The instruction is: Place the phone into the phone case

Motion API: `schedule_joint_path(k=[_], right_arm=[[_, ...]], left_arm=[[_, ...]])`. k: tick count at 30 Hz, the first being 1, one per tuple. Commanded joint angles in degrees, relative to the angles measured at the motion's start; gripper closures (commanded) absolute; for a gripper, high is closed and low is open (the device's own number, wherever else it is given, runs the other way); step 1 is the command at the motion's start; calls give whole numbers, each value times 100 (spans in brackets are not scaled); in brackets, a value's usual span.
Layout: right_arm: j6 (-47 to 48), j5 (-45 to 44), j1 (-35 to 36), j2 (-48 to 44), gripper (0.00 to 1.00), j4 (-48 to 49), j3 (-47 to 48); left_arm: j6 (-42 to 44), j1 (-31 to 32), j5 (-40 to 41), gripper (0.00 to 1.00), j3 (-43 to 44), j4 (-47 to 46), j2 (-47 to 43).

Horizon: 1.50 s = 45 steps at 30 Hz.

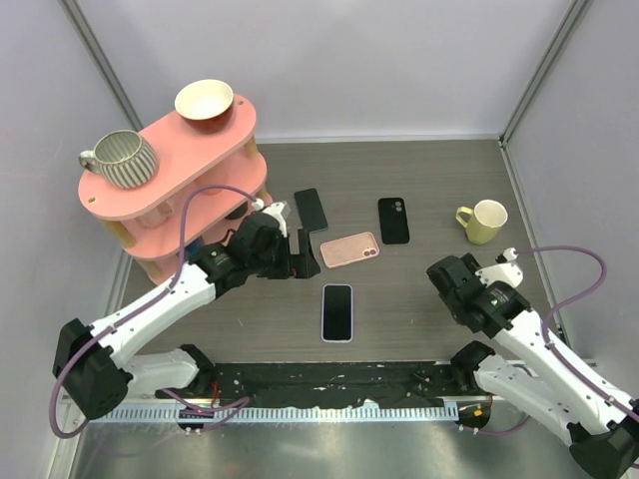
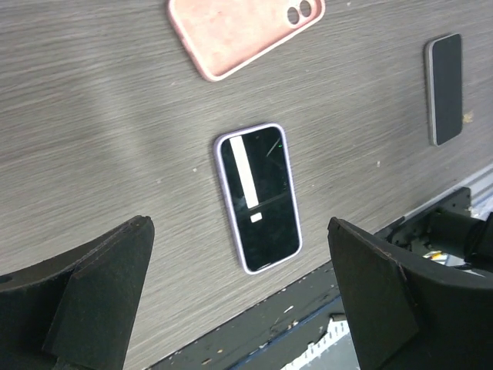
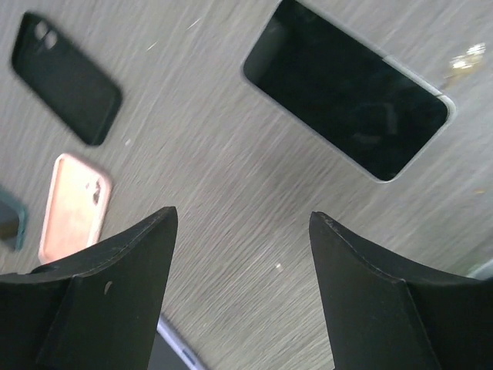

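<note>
1. On the grey wood-grain table (image 1: 429,200), the phone (image 1: 337,311) lies flat, screen up, nearest the arm bases.
2. The left gripper (image 2: 239,225) and right gripper (image 3: 243,214) both gape wide, empty.
3. The pink case (image 1: 348,248) lies just beyond: best to grip the phone's long edges and match camera corners.

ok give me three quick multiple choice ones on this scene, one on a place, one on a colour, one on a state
1. Where does the pale yellow ceramic mug stand?
A on the shelf
B on the grey wood-grain table, far right
C between the arm bases

2. What colour is the rim of the black-screened phone lying between the two arms?
A lilac
B green
C orange

3. How do the jaws of the left arm stand?
A shut on the phone
B shut on a case
C open, empty

Answers:
1 B, it sits on the table by the right wall.
2 A, a lilac edge frames the screen.
3 C, the left wrist view shows them wide apart, gripping nothing.
</note>
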<state>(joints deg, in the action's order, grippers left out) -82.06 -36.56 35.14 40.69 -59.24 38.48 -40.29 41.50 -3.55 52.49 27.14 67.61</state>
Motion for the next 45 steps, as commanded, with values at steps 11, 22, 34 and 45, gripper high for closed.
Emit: schedule_joint_path(k=[11,22,34,45], right_arm=[[2184,-1250,-543,827,19,691,625],[7066,-1021,-552,1652,22,2434,1144],[7731,1167,-665,3507,20,2083,1689],[8416,1791,-2306,3622,21,1943,1663]], left_arm=[[628,-27,601,0,-63,1171,-1171],[637,-27,751,0,-266,1039,-1866],[681,-27,619,0,-265,1040,-1760],[663,-19,645,0,-327,978,-1866]])
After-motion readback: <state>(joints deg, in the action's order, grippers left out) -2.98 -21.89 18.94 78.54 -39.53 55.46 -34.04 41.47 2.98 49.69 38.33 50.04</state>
